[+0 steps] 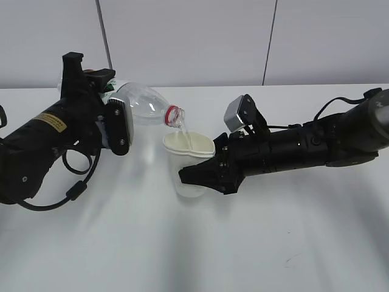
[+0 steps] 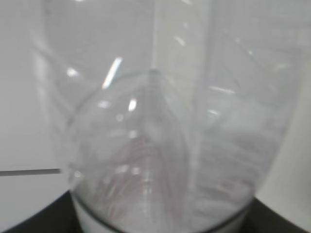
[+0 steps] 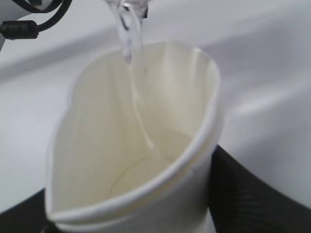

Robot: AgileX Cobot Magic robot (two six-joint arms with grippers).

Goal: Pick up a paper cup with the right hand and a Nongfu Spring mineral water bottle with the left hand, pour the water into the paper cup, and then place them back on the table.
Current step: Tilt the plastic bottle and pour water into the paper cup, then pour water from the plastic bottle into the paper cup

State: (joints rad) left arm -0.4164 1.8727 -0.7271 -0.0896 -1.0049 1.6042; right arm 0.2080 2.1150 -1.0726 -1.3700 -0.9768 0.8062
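Note:
My left gripper [image 1: 112, 125], on the yellow-stickered arm, is shut on the clear water bottle [image 1: 140, 104] and holds it tilted, red neck ring down to the right. The bottle fills the left wrist view [image 2: 160, 136]. A thin stream of water [image 1: 182, 129] runs from its mouth into the white paper cup [image 1: 189, 164]. My right gripper [image 1: 203, 173] is shut on the cup, squeezing its rim oval, just above the table [image 1: 194, 255]. In the right wrist view the water [image 3: 138, 97] falls into the cream inside of the cup [image 3: 141, 160] and pools at its bottom.
A looped black cable [image 1: 73, 188] hangs under the left arm over the table. A small dark scuff mark [image 1: 290, 260] lies near the front right. A grey panelled wall [image 1: 194, 36] stands behind the table's far edge.

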